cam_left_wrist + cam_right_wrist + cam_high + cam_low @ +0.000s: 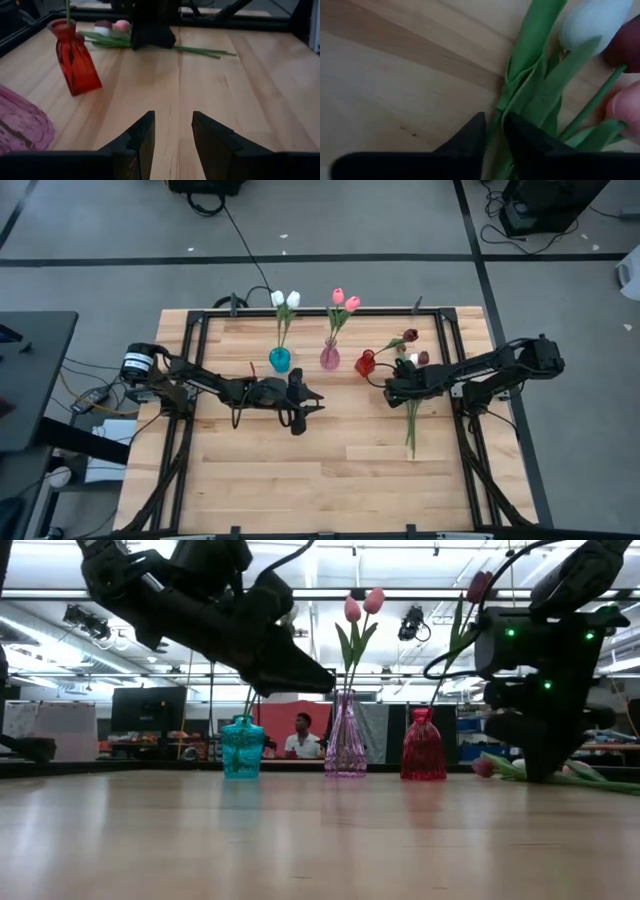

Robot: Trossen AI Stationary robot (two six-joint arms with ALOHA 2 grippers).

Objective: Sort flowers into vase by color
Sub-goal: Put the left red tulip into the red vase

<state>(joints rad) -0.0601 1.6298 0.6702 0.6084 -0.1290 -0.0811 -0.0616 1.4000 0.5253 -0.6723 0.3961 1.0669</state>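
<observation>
Right wrist view: right gripper (495,132) down on the loose artificial tulips lying on the light wooden table (330,470).
Its two dark fingers (467,137) stand narrowly apart with a thin green stem (496,122) running between them; whether they already pinch it, cannot tell. Just past the fingertips lie broad green leaves (540,95), then a white tulip head (595,22), a dark red head (627,45) and a pink head (627,107). High view: this bundle lies beside the red glass vase (365,363). Left gripper (300,402) hovers mid-table, fingers spread, holding nothing. Farther back, the teal glass vase (280,360) holds white tulips (285,299), the pink glass vase (329,358) pink tulips (345,300), the red vase a dark red tulip (409,336).
</observation>
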